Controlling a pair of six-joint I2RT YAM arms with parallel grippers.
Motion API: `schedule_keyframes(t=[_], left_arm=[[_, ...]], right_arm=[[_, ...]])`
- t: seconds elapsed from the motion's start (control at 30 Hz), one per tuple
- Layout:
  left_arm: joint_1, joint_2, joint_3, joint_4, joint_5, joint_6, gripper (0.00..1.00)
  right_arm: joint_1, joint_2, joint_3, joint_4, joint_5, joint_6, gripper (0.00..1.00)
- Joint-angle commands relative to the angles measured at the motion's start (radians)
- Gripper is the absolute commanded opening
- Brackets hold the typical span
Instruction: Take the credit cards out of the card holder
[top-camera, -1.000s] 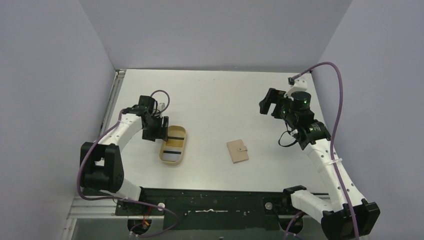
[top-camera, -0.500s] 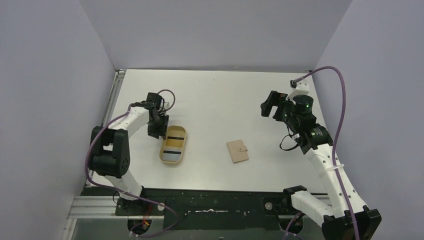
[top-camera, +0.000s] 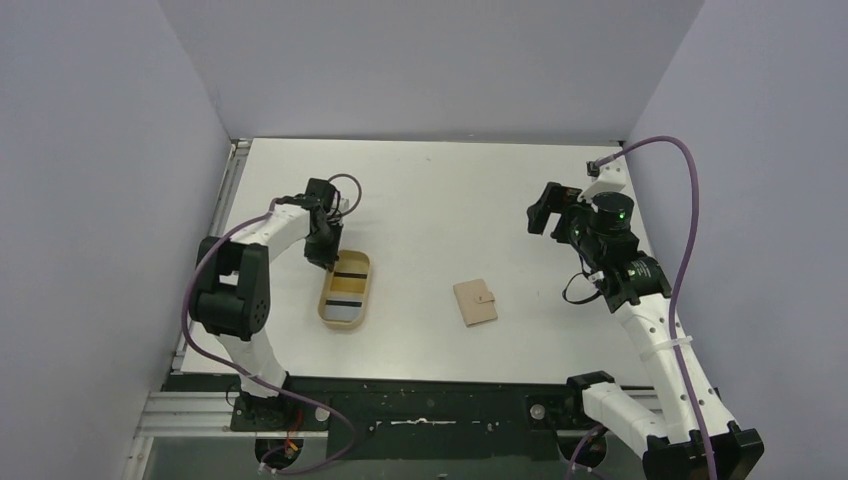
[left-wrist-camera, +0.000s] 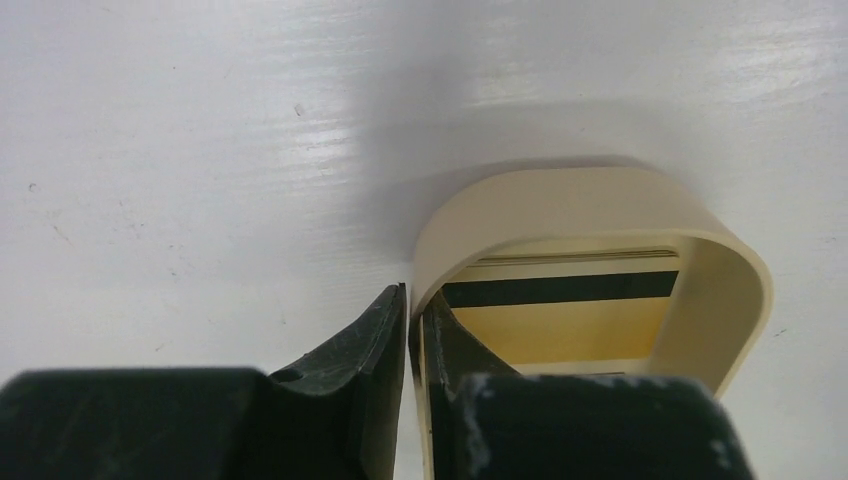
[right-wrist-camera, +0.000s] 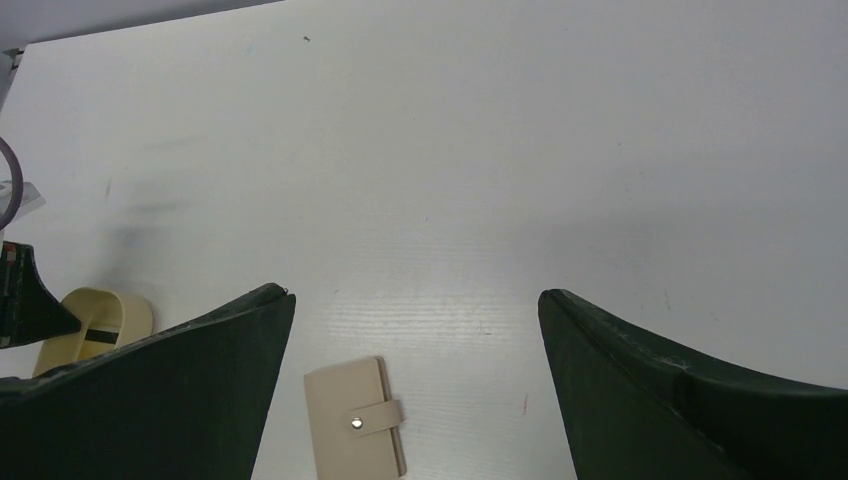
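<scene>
Left fingers (left-wrist-camera: 365, 360) pinch the tray (left-wrist-camera: 560, 195) rim — card holder (top-camera: 475, 302) lies shut.

- White flat table (left-wrist-camera: 200, 150): smooth, faint sheen, fine scuffs and specks.
- Oval cream plastic tray (left-wrist-camera: 560, 195): smooth wall, soft satin gloss.
- Pale flat plastic card (left-wrist-camera: 560, 290) inside the tray: glossy black stripe.
- Tan square leather-like wallet (right-wrist-camera: 340, 400), right of the tray: matt; small shiny metal snap (right-wrist-camera: 357, 423).
- Black fingers (left-wrist-camera: 350, 370) of left gripper (left-wrist-camera: 412, 310), at the tray wall: matt, white scuff flecks.

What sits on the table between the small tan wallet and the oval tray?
Nothing: the top view shows only bare white table between the wallet and the tray.
</scene>
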Motion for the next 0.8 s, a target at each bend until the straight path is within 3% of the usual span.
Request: schedule_keyframes(t=[0.0,0.07,0.27,0.4,0.53,0.77], left_arm=[[-0.006,0.018,0.068,0.018,0.017,0.020,0.05],[-0.017,0.024,0.083,0.024,0.017,0.023,0.00],[-0.062,0.058,0.165,0.026,0.054,0.063,0.00],[-0.103,0.118,0.298,-0.019,0.093,0.144,0.00],[-0.134,0.214,0.470,-0.079,0.138,0.221,0.00],[-0.191,0.472,0.899,-0.326,0.186,0.394,0.00]], right_arm=[[-0.009,-0.020,0.006,0.007,0.021,-0.017,1.00],[-0.010,-0.024,0.007,0.005,0.022,-0.019,1.00],[-0.013,-0.027,0.013,-0.004,0.022,-0.021,1.00],[-0.014,-0.027,0.015,-0.008,0.019,-0.022,1.00],[-0.018,-0.024,0.019,-0.018,0.016,-0.022,1.00],[-0.022,-0.023,-0.005,-0.033,-0.028,-0.016,1.00]])
